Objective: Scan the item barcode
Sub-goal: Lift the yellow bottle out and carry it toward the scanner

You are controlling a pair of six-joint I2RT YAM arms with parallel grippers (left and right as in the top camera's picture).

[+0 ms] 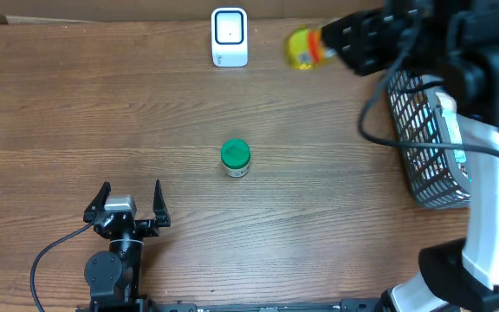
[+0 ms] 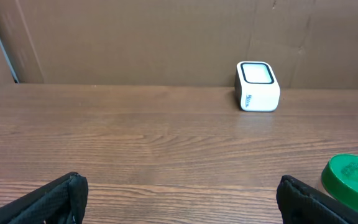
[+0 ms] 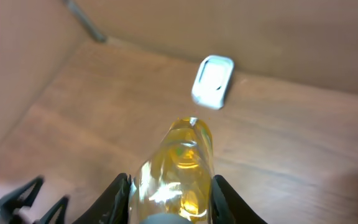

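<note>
Left gripper [image 1: 130,189]: released, jaws spread wide and empty, parked by the near edge of the table towards its left corner; no hazard where it sits.
Green-lidded jar [image 1: 235,157]: upright at mid-table, apart from everything; a low sweep by either arm could topple it.
Scanner [image 1: 230,36]: stands at the far edge, about halfway along, window up. If the bottle dips too low it could knock the scanner out of place.
Yellow bottle [image 1: 300,49]: the task's thing, held in the air near the far edge just right of the scanner, lying along the jaws with its end towards it. No barcode is visible in these views; if the code faces away from the window, the pass would likely read nothing.
Right gripper [image 3: 171,198]: clenched around the bottle's cap end. The bottle might roll or slide in the grip when turned.
Wire basket [image 1: 414,165]: at the right edge, under the arm; cable or elbow could snag it.
</note>
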